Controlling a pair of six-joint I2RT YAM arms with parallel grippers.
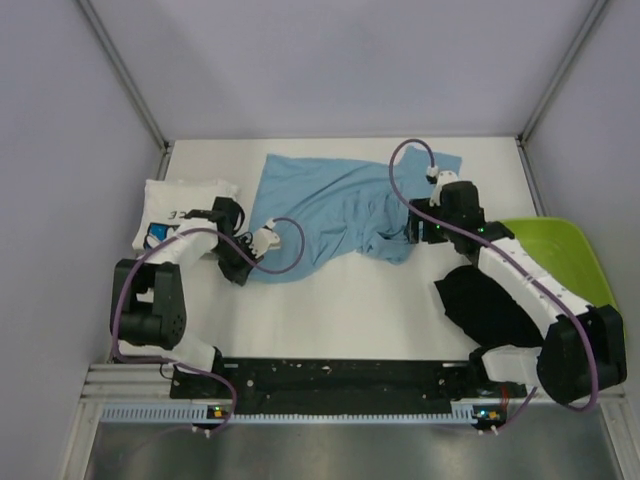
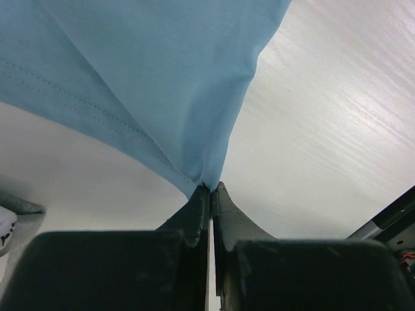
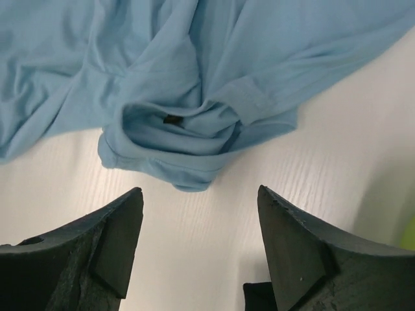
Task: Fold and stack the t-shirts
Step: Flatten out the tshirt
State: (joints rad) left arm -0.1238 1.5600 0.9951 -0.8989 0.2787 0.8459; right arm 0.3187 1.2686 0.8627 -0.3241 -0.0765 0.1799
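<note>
**Blue shirt: held at one hem corner, sleeve end not yet gripped**

Location. The blue shirt [image 1: 335,200] lies rumpled across the middle of the counter [image 1: 340,320], not yet flat. The white shirt [image 1: 185,205] sits as a compact bundle at the left. The black shirt [image 1: 485,295] is heaped at the right beside the bin [image 1: 570,250], partly hidden by the right arm.

Grippers. The left gripper [image 2: 211,190] is closed tight on the blue shirt's stitched hem corner, with cloth fanning up from between its fingers. The right gripper [image 3: 200,210] is spread wide and holds nothing. It hovers just short of a bunched sleeve [image 3: 175,139] at the shirt's right end.

Handling, in our judgement. The shirt is light, thin and wholly limp. It has no stiffness, so any part not held will sag or drag on the counter. Pulled from one point only, it will rope up into folds, as the creases running out from the held corner suggest. Two holds set well apart are needed to draw it flat.

Where to hold. We recommend hems and cuffs. The doubled, stitched edge gives the hard fingers more to bite on, while a single layer may slip out. At the right end the sleeve is rolled on itself. A pinch there could catch several layers at once, so the cuff edge nearest the fingers is the safer spot.
</note>
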